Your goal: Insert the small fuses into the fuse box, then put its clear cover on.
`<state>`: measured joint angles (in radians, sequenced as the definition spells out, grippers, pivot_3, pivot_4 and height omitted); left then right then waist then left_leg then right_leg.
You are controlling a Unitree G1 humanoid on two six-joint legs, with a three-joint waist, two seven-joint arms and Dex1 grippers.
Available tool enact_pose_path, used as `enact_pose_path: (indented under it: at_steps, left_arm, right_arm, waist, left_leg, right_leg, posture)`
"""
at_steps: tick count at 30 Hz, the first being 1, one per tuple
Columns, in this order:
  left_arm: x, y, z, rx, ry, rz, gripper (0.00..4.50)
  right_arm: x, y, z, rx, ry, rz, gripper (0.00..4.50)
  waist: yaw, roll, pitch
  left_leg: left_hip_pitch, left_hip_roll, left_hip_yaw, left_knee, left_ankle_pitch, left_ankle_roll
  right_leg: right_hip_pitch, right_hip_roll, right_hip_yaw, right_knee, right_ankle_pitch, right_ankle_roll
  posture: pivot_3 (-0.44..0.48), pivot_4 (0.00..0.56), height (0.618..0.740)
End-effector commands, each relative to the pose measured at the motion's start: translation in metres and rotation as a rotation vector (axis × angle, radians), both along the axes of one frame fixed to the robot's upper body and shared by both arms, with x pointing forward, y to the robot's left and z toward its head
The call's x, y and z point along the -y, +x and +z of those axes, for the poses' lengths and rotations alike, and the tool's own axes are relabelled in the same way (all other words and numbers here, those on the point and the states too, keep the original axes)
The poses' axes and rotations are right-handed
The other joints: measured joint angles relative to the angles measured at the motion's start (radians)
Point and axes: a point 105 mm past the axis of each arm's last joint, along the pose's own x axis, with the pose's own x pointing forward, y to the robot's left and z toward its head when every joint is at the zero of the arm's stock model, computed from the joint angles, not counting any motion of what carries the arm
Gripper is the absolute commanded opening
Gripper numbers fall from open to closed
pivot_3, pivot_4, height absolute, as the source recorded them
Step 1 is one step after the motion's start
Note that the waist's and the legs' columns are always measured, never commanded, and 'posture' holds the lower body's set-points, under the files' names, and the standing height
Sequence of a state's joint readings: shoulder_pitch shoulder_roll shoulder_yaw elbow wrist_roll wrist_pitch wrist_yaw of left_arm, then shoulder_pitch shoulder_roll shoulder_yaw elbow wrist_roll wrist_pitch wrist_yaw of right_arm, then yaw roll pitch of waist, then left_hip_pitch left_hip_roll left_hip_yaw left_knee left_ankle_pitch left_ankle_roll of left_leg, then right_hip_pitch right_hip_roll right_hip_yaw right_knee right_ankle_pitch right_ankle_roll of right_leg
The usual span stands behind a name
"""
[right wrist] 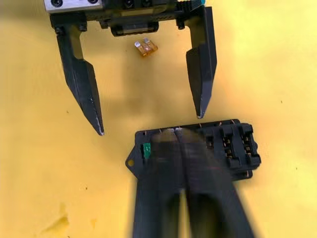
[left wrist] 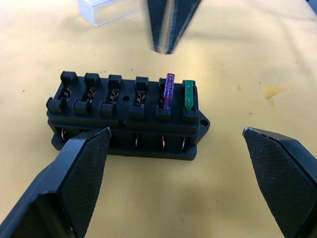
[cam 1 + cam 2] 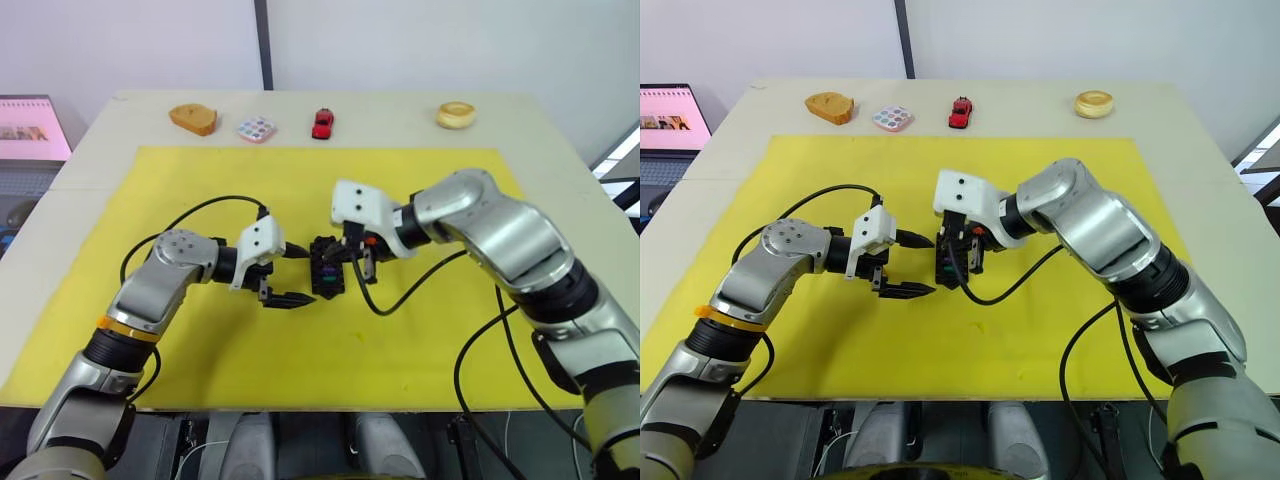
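We see a yellow mat (image 3: 420, 350) with the black fuse box (image 2: 129, 111) at its centre. Our left gripper (image 3: 911, 265) is spread wide just left of the box. Our right gripper (image 1: 181, 148) hangs over it, fingers pressed together. Purple fuse (image 2: 169, 90) and green fuse (image 2: 188, 95) stand in its end slots; an amber fuse (image 1: 146, 47) lies nearby.

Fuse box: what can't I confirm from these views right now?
- Fuse box: in the right wrist view, the right gripper hides the slots by the green fuse, including the purple fuse.
- Clear cover: cut off by the left wrist view's edge.
- Both eye views: seated fuses too small to count.
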<state>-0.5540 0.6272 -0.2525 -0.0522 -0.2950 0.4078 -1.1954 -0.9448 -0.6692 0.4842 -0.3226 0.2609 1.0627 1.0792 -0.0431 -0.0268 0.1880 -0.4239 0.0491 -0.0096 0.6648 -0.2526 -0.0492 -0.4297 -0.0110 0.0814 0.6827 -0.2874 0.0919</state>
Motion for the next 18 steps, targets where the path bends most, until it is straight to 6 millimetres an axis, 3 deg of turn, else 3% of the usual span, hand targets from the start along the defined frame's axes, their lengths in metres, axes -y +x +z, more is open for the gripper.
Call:
enact_pose_path:
  at_steps: [1, 18]
  left_arm:
    - [0.002, 0.000, 0.007, 0.034, -0.010, -0.011, 4.50]
    - [0.001, 0.001, 0.007, 0.034, -0.006, -0.009, 4.50]
  right_arm:
    - [-0.003, -0.003, 0.010, 0.041, 0.035, 0.013, 0.02]
    - [0.002, 0.003, -0.010, 0.014, 0.012, -0.024, 0.02]
  waist:
    - [-0.001, 0.000, 0.000]
    - [-0.001, 0.000, 0.000]
  left_leg:
    - [0.000, 0.000, 0.000, 0.000, 0.000, 0.000]
    - [0.000, 0.000, 0.000, 0.000, 0.000, 0.000]
  right_leg:
    - [0.000, 0.000, 0.000, 0.000, 0.000, 0.000]
    - [0.000, 0.000, 0.000, 0.000, 0.000, 0.000]
  posture:
    - [0.000, 0.150, 0.740]
    - [0.000, 0.150, 0.740]
